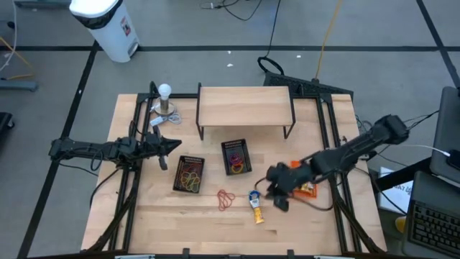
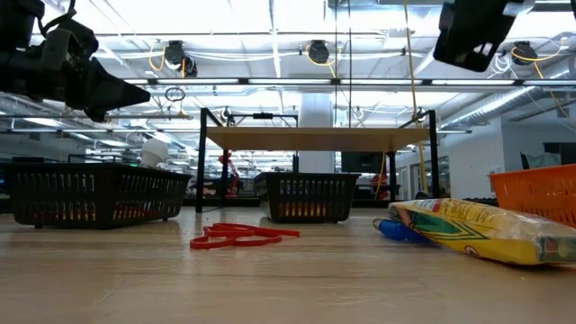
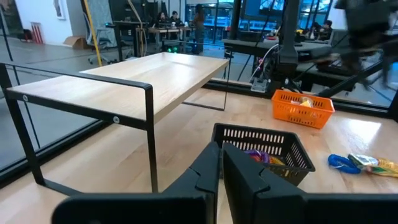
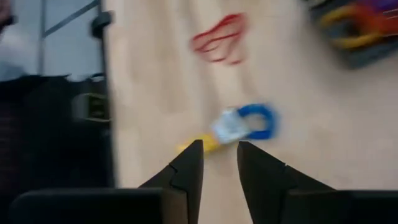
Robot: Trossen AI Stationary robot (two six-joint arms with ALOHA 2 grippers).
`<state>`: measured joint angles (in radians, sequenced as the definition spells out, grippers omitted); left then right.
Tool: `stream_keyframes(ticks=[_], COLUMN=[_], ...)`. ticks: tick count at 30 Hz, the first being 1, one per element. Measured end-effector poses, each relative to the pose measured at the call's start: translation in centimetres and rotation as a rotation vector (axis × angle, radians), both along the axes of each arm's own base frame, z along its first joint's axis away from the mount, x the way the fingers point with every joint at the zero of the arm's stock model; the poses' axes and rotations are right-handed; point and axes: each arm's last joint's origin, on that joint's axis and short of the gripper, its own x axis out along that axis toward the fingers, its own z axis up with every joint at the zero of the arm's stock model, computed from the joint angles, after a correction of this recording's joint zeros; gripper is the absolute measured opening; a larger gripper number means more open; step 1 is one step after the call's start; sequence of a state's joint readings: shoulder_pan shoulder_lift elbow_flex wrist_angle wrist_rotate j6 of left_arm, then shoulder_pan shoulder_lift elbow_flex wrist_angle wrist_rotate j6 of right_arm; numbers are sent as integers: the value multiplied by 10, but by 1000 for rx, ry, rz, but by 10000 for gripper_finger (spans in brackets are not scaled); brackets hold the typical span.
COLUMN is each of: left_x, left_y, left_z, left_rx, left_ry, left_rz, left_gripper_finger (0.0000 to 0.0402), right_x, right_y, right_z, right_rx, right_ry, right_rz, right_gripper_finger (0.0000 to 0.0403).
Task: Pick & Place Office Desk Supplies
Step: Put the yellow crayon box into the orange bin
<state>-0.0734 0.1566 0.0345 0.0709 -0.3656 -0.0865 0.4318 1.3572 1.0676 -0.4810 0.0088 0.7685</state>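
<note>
A yellow packet with a blue ring (image 1: 255, 205) lies flat on the table near its near edge, also in the low view (image 2: 486, 229). Loose red rubber bands (image 1: 226, 199) lie to its left. Two black baskets (image 1: 190, 174) (image 1: 236, 157) hold coloured rubber bands. My right gripper (image 1: 275, 196) hovers just right of the packet, open and empty; the right wrist view shows the packet (image 4: 239, 127) beyond its fingertips (image 4: 217, 155). My left gripper (image 1: 172, 146) is shut and empty, raised above the table left of the baskets (image 3: 221, 168).
An orange basket (image 1: 307, 188) sits under my right arm, partly hidden. A wooden shelf on black legs (image 1: 244, 108) stands at the far side, with a white ball on a metal stand (image 1: 164, 101) to its left. Bare wood (image 1: 180, 223) lies along the near edge.
</note>
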Motion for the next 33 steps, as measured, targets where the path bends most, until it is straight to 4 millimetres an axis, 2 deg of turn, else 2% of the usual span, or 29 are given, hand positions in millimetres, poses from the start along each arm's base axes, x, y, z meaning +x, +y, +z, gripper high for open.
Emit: stream_keyframes(ticks=[3, 6, 14, 18, 27, 33], left_x=[0, 0, 0, 0, 0, 0], left_y=[0, 0, 0, 0, 0, 0], left_z=[0, 0, 0, 0, -6, -6], left_rx=[9, 32, 98, 105, 110, 109], left_ry=[3, 10, 31, 33, 91, 96], left_rz=[0, -2, -5, -6, -9, -9], left_gripper_finger=[21, 21, 21, 21, 21, 21], right_x=[14, 25, 39, 46, 60, 65], right_y=[20, 31, 36, 37, 43, 46], right_z=[-6, -19, -53, -67, -104, -126], right_rx=[67, 131, 251, 289, 282, 248], right_ry=[51, 111, 300, 340, 379, 431], right_rz=[39, 21, -209, -361, -462, -442], right_gripper_finger=[84, 107, 250, 296, 299, 289])
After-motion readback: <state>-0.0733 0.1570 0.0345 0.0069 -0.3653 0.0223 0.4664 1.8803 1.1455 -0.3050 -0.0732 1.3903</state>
